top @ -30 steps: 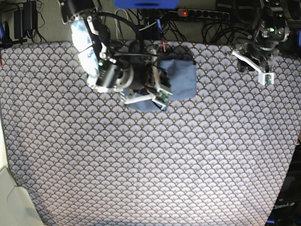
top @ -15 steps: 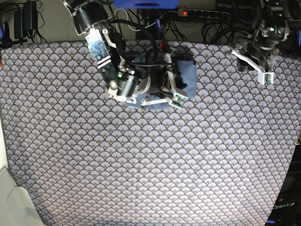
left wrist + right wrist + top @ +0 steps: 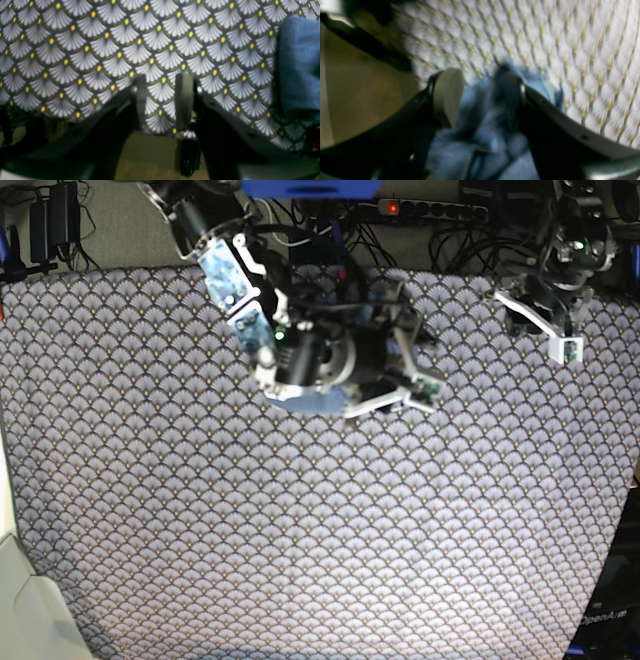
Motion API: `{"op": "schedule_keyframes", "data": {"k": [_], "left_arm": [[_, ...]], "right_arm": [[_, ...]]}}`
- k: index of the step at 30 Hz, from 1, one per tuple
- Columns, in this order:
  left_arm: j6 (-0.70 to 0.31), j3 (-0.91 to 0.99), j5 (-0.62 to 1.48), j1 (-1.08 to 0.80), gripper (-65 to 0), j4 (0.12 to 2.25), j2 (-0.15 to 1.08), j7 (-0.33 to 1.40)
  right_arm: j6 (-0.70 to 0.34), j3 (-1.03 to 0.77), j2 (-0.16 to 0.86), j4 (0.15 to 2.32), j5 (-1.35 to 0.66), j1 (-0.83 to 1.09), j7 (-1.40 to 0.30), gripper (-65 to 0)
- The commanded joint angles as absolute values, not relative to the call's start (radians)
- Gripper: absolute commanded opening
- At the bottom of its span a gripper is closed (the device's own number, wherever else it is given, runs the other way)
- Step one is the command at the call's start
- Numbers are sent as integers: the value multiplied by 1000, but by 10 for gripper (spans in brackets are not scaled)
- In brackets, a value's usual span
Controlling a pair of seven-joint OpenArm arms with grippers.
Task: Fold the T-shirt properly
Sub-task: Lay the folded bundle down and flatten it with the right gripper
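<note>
Currently the T-shirt (image 3: 480, 140) is bunched at the counter's (image 3: 300, 530) far edge beneath the right tool (image 3: 480, 97), whose jaws are spread apart, so it should be lifted straight clear without snagging.

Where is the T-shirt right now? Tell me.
In the base view the T-shirt lies folded near the patterned cloth's far edge, centre-left, mostly hidden under the right gripper.
</note>
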State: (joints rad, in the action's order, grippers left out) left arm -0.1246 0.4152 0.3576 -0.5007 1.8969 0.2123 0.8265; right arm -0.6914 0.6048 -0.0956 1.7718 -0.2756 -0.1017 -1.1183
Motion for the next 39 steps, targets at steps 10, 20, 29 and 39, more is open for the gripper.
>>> {"op": "schedule_keyframes", "data": {"k": [10,20,29,39], "left_arm": [[-124,420,363,-501,-455,1903,220,809],[-124,420,363,-487,-455,1903,220,809],[-122,420,363,-487,-455,1903,220,809],[-124,420,363,-493,-456,1903,220,809]], "right_arm": [[-698,542,21,1844,-285,-139,-1055,-497],[-698,499,128,1910,-285,-91,-1055,-650],[-698,499,173,1933,-283,-10,-1053,-650],[-698,568,90,1840,-283,-8,-1053,-650]]}}
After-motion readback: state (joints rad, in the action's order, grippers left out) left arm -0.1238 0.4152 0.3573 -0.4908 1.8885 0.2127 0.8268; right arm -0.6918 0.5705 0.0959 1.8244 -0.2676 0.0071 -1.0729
